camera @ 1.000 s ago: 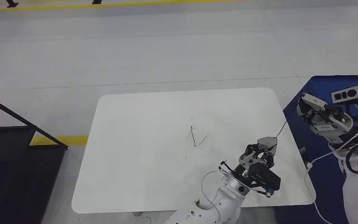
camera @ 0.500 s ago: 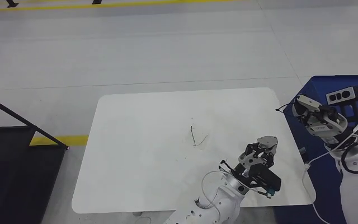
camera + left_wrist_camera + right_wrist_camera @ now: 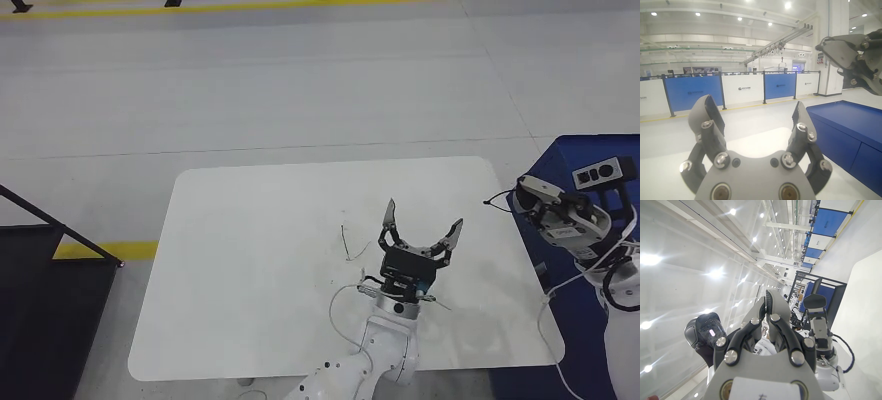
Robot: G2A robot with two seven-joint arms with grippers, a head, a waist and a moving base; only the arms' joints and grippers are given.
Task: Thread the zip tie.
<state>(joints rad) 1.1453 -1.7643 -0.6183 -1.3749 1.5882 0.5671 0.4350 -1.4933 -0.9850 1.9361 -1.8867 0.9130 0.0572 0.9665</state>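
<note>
A thin dark zip tie hangs in a loop at the right edge of a white table. The left gripper hovers toward the table's right side, its jaws spread wide and released. The right gripper is at the table's right edge with its jaws clenched on the zip tie. A blue cabinet stands just past that edge. A second ago the left gripper was near the table's front right corner with jaws drawn together. It has since swung toward the middle and opened. The zip tie has moved too.
</note>
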